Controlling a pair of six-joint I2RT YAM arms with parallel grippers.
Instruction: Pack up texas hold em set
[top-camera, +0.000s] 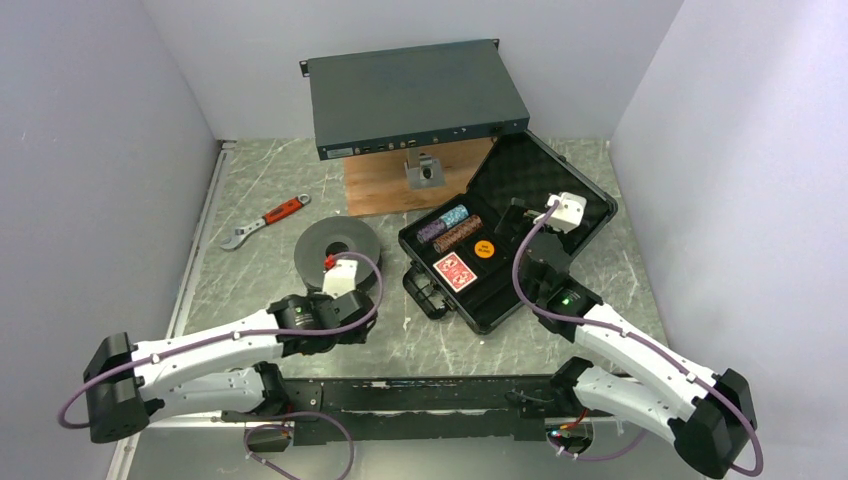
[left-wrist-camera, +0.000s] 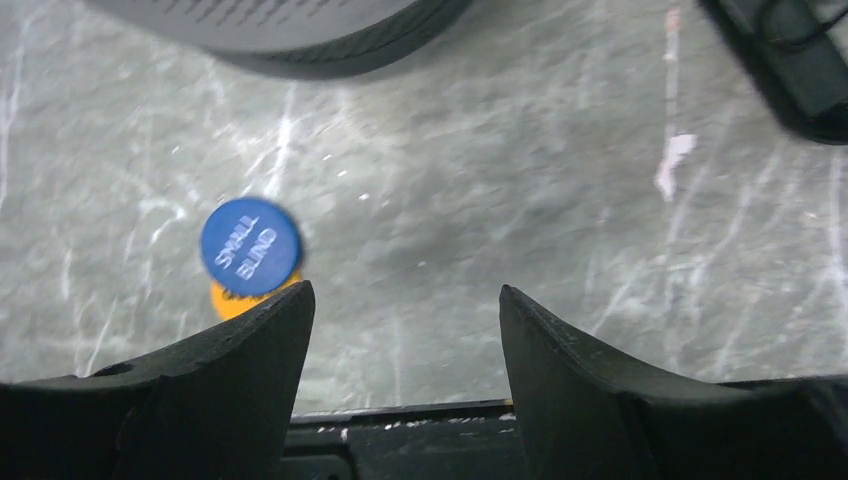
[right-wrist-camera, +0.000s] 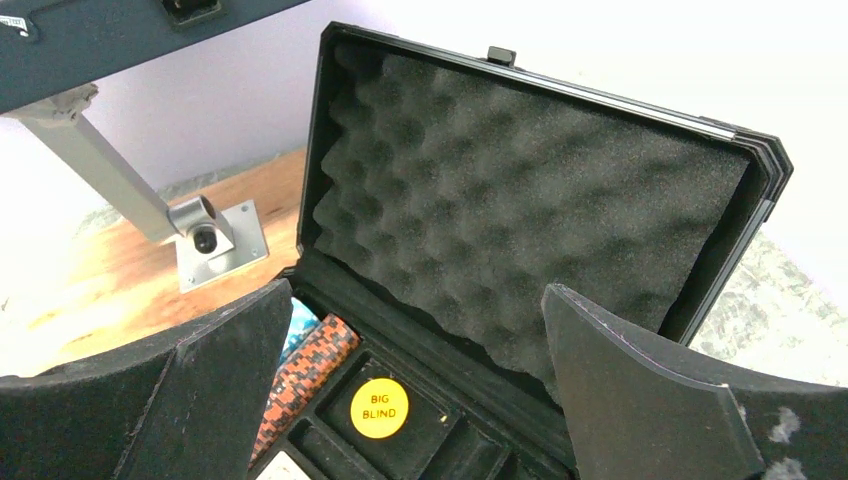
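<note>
The black case (top-camera: 545, 175) lies open right of centre, its egg-crate foam lid (right-wrist-camera: 520, 200) tilted back. In its tray sit the purple, teal and brown chip stacks (top-camera: 450, 226), a red-backed card deck (top-camera: 455, 270) and a yellow "BIG BLIND" disc (right-wrist-camera: 379, 408). My right gripper (right-wrist-camera: 415, 290) hangs open over the tray with nothing between its fingers. A blue "SMALL BLIND" disc (left-wrist-camera: 250, 245) lies on the table over an orange disc (left-wrist-camera: 228, 298), just left of my left gripper (left-wrist-camera: 405, 292). That gripper is open and empty, low over the table.
A dark grey spool (top-camera: 335, 250) sits just beyond the left gripper. An orange-handled wrench (top-camera: 268, 220) lies at the left. A teal-grey metal box (top-camera: 415, 95) stands on a bracket (top-camera: 425, 170) over a wooden board (top-camera: 385, 190) at the back. Walls close in both sides.
</note>
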